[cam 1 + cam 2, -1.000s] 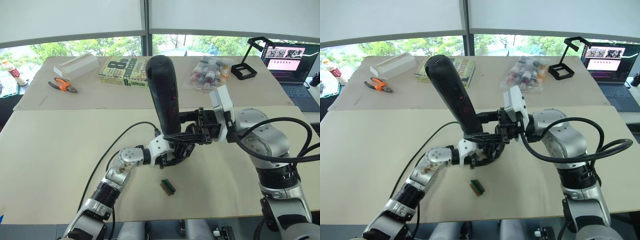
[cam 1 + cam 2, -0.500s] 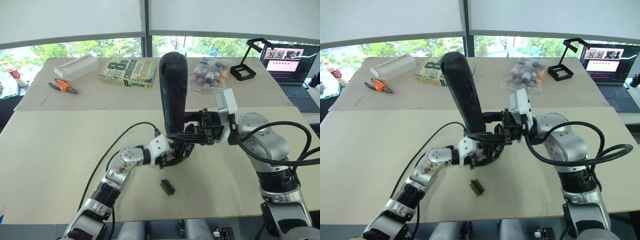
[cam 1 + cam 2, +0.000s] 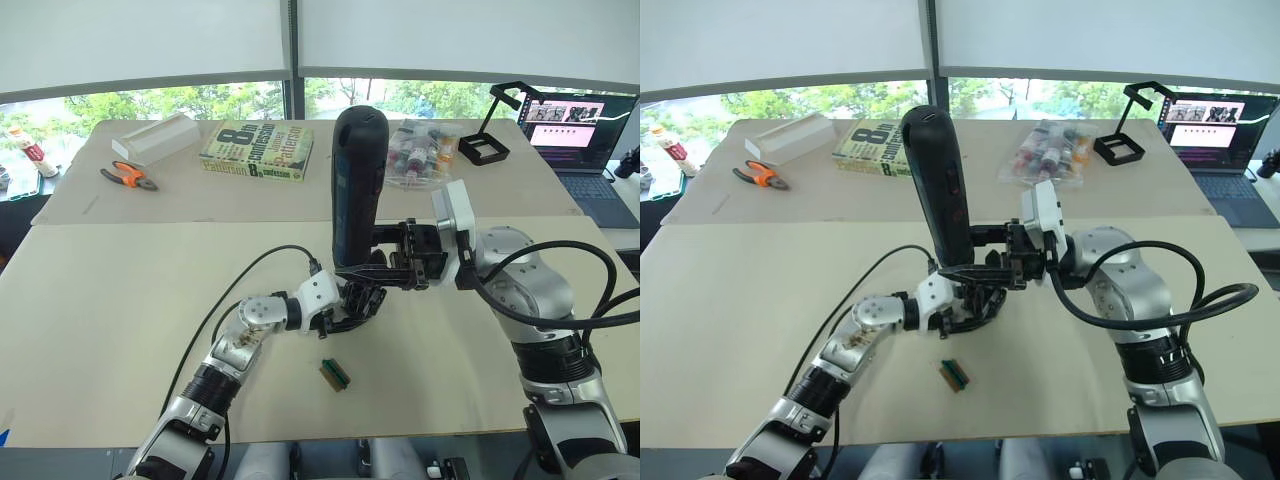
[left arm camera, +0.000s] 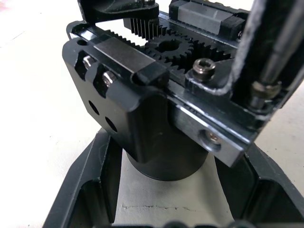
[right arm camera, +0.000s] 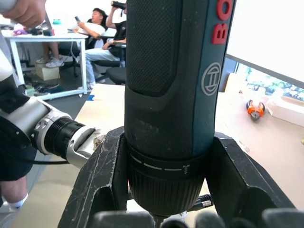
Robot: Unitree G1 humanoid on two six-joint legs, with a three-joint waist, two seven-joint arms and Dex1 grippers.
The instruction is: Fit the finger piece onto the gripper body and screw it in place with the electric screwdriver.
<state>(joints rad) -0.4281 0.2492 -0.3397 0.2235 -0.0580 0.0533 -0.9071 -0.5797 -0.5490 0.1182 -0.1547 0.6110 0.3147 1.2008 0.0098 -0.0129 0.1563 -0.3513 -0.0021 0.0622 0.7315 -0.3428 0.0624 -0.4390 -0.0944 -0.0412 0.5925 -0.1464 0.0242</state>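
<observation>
The electric screwdriver (image 3: 357, 185) stands nearly upright over the middle of the table, its thick black body with red marks (image 5: 175, 71) clamped low down in my right gripper (image 3: 378, 270), which is shut on it. Its thin metal bit (image 4: 273, 57) points down at the gripper body (image 4: 156, 109), a black mechanism with exposed gears and a round base. My left gripper (image 3: 352, 305) is shut on that round base, one finger (image 4: 90, 190) on each side. I cannot tell the finger piece apart from the body under the bit.
A small green block (image 3: 335, 374) lies on the table just in front of the grippers. The far table holds a book (image 3: 258, 150), orange pliers (image 3: 127, 174), a white box (image 3: 152, 136), a bag of bottles (image 3: 420, 150) and a black stand (image 3: 495, 135); a laptop (image 3: 585, 130) is on another surface to the right. Seated people (image 5: 102, 33) show in the right wrist view.
The screwdriver's top has swung from leaning left to nearly upright over the gripper body. The left gripper has stayed in place, and the camera has shifted slightly.
</observation>
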